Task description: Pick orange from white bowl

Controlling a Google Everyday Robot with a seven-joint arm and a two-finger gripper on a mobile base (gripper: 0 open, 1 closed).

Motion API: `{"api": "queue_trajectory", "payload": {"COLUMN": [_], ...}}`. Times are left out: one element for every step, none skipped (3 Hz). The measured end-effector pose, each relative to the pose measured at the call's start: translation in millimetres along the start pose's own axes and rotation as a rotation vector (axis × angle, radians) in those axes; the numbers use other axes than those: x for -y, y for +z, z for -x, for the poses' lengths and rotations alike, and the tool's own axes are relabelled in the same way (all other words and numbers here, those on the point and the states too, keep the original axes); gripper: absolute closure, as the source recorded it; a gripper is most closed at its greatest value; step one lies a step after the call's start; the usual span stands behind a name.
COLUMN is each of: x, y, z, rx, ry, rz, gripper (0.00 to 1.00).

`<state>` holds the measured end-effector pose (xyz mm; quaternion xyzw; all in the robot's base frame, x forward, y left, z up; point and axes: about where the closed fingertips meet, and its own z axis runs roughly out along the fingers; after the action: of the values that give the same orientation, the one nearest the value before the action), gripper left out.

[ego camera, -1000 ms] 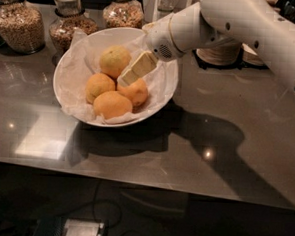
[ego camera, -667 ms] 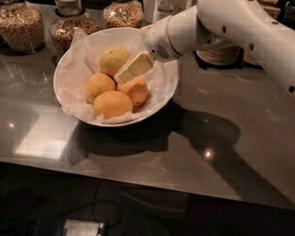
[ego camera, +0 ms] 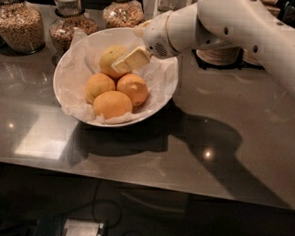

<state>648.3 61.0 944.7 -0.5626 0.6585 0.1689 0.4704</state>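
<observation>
Pale yellow-green orange (ego camera: 109, 58) in white bowl (ego camera: 70, 72); gripper (ego camera: 130, 60) pressed against it, grip state can't tell.

Glossy grey table (ego camera: 246, 146) with light glints, grain jars (ego camera: 20, 24) at far edge, gripper (ego camera: 130, 60) above its far left; dark floor (ego camera: 191, 228) below.

- The gripper (ego camera: 130, 61) reaches from the right into the white bowl (ego camera: 63, 87), seemingly touching the pale orange (ego camera: 109, 57) at the back.
- Three deeper oranges (ego camera: 113, 104) lie in front on crinkled paper (ego camera: 78, 60).
- Glass jars (ego camera: 20, 24) stand behind.
</observation>
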Motion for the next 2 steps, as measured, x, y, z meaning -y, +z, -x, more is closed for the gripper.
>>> {"api": "queue_trajectory", "payload": {"x": [-0.7, -2.2], "y": [-19.9, -23.3], "z": [30.1, 36.4], "rx": [0.031, 0.04], "ry": [-0.088, -0.104], "rz": [-0.075, -0.088], "gripper": [0.2, 0.2]}}
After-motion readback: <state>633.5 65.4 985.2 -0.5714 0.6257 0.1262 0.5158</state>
